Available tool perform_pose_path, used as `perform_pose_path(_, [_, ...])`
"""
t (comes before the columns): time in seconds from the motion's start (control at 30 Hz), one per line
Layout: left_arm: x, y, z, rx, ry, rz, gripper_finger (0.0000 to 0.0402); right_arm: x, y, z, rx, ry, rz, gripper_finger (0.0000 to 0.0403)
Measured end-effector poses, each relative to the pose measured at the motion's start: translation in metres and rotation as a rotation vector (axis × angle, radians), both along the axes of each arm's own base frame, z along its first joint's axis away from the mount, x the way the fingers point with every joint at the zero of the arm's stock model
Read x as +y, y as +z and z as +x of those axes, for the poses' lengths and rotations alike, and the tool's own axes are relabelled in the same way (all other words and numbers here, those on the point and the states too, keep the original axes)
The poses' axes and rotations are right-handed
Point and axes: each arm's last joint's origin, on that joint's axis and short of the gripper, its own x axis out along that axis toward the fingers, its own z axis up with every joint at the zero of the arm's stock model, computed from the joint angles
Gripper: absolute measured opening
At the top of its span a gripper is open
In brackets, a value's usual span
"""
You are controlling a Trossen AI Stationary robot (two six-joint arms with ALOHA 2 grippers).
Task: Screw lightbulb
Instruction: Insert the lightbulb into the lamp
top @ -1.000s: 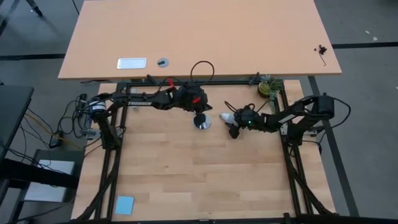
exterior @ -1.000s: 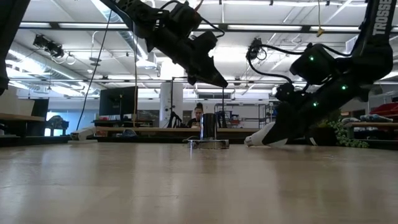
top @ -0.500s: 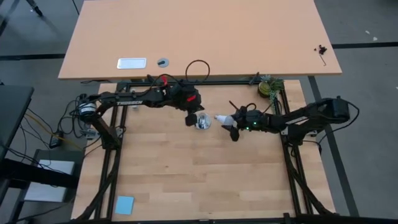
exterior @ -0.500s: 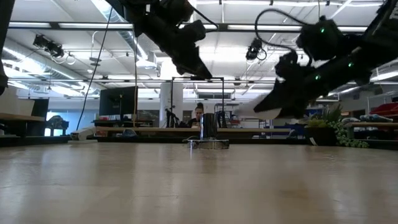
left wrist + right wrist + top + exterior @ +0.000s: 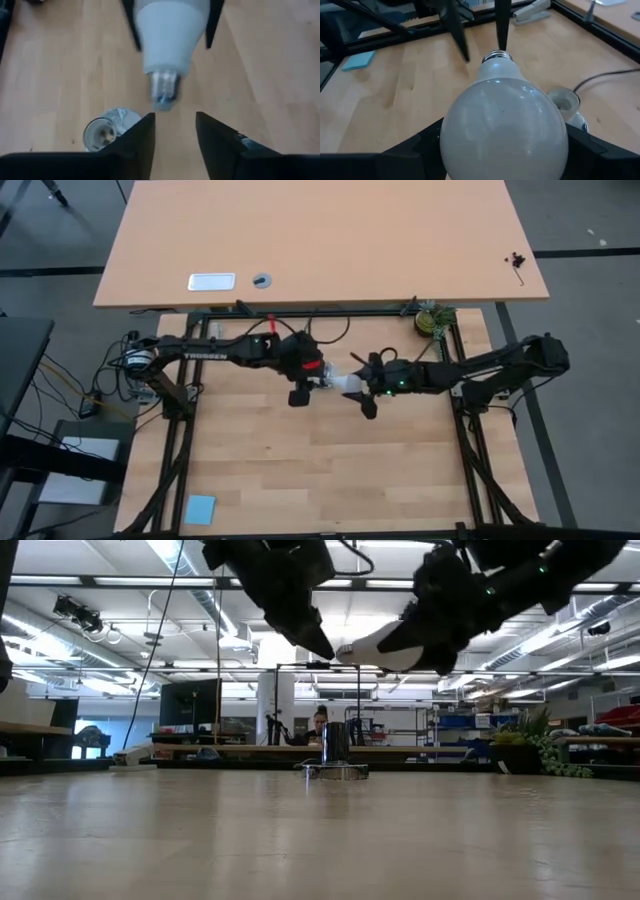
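**Bulb held in the air between two arms**

The lightbulb (image 5: 348, 385) is off the worktop (image 5: 300, 470), lying roughly level above the wooden boards near the middle of the far side; the right pincer (image 5: 362, 388) has it by the white globe, one dark finger on each side of the glass, seen plainly in the right wrist view where the bulb (image 5: 502, 130) fills the space between the two fingers (image 5: 415, 150); its grey screw base (image 5: 496, 56) points away from that arm, toward the left one.

The left pincer (image 5: 308, 385) faces it from the other side, just beside the screw end; its fingers stand apart, and in the left wrist view the metal thread (image 5: 164, 90) hangs just ahead of the gap between the two finger tips (image 5: 137, 137), not clamped by them; whether the tips brush the base I cannot tell.

From the low view the bulb (image 5: 375, 648) sits high in the air with both dark arms meeting around it; the socket (image 5: 334, 755), a small silver disc with an upright holder, stands on the worktop below and a little behind, well apart from the bulb; the left wrist view shows the same socket (image 5: 107, 131) lying on the boards beneath the thread, its opening facing up.
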Motion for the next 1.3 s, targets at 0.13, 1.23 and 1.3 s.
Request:
perform_pose_path(0.13, [-0.009,0.011,0.004,-0.027,-0.021,0.011,0.0176,0.003,0.007,0.012,0.001,0.034,-0.001,0.0275])
perform_pose_path(1.23, [-0.014,-0.011,0.015,0.031,-0.091,0.017,0.0156,0.008,0.012,0.019,0.035,0.076,-0.016,0.0285])
perform_pose_path(1.3, [-0.014,-0.008,0.015,0.030,-0.090,0.018,0.0156,0.008,0.012,0.019,0.040,0.075,-0.017,0.0285])
